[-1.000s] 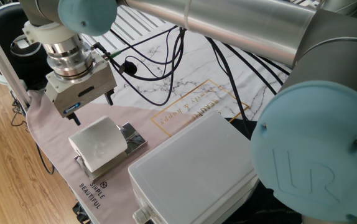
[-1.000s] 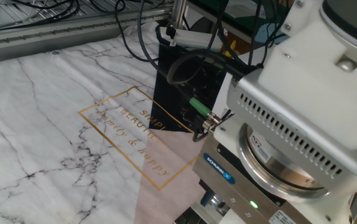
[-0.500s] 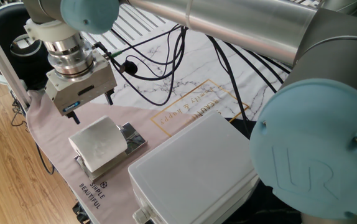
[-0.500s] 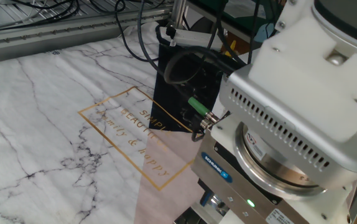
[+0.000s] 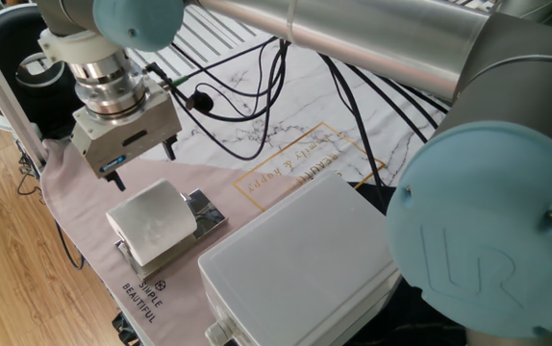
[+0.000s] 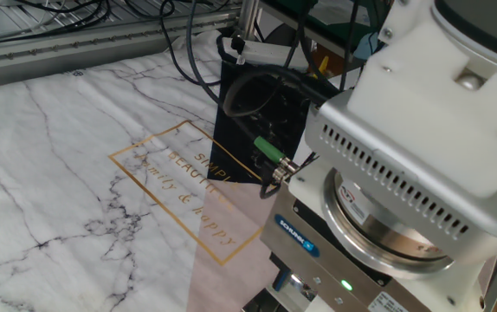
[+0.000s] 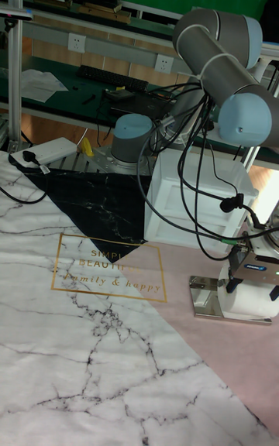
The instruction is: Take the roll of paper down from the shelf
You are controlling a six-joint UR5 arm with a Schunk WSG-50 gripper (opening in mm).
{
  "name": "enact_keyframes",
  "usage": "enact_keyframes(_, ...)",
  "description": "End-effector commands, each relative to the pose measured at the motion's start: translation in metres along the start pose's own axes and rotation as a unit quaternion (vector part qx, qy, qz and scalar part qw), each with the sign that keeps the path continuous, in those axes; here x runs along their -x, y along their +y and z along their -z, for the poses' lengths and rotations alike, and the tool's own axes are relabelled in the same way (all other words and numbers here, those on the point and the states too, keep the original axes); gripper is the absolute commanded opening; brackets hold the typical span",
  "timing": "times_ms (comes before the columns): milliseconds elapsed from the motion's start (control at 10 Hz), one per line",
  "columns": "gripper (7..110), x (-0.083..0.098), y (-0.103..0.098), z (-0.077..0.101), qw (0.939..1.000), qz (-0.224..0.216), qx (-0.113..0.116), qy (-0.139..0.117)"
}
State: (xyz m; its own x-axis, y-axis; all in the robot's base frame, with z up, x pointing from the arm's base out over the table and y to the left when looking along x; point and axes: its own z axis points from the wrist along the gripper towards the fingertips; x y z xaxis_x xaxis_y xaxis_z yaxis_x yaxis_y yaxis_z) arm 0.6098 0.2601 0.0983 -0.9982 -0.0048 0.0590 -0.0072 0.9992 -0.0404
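On the pink cloth at the table (image 5: 257, 106) edge, the roll of paper (image 5: 153, 219) sits on the shelf (image 5: 202, 213), a low shiny chrome rack with rails and a flat plate, part of it sticking out bare beside the roll. Roll looks white, soft, lightly textured, a squat cylinder; core not visible from these angles. Judged light and squashy: it should dent under a hard squeeze and the outer sheet may slip, so a gentle pinch across the curved sides at mid-height seems best, lifting straight up to clear the rails. Chrome is hard and slick, so the rack may slide if it gets dragged.

Tool (image 5: 139, 161) hangs above and just behind the roll, not touching it. Two dark fingertips (image 5: 169, 149) show apart under the grey body, nothing between them; gap looks moderate, maybe narrow for the roll's width, hard to tell. In the tall fixed view the tool (image 7: 252, 283) is right over the roll of paper (image 7: 249, 298) with the shelf (image 7: 203, 295) jutting left.

Big white plastic box (image 5: 300, 264) stands close beside the rack, smooth and rigid. Marble-print mat, black cables (image 5: 247, 91) loose across it.
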Motion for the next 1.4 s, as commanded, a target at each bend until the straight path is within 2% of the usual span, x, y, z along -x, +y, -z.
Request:
enact_keyframes(0, 66, 0.01, 0.006, 0.001, 0.9997, 0.003, 0.014, -0.019)
enact_keyframes(200, 66, 0.012, 0.006, 0.002, 0.9996, 0.005, 0.014, -0.024)
enact_keyframes(400, 66, 0.012, -0.011, 0.002, 0.9995, 0.013, -0.02, -0.023)
enact_keyframes(500, 66, 0.013, -0.029, 0.003, 0.9977, 0.03, -0.056, -0.024)
enact_keyframes(700, 66, 0.012, -0.024, 0.003, 0.9983, 0.027, -0.047, -0.022)
enact_keyframes(900, 66, 0.012, -0.026, 0.003, 0.998, 0.029, -0.051, -0.022)
enact_keyframes(1000, 66, 0.012, -0.021, 0.002, 0.9983, 0.034, -0.041, -0.022)
enact_keyframes(1100, 88, 0.014, -0.007, 0.001, 0.9988, 0.039, -0.014, -0.025)
enact_keyframes(1200, 88, 0.019, 0.01, -0.001, 0.9988, 0.038, 0.002, -0.033)
enact_keyframes(1300, 88, 0.028, 0.02, -0.002, 0.9988, 0.027, 0.006, -0.041)
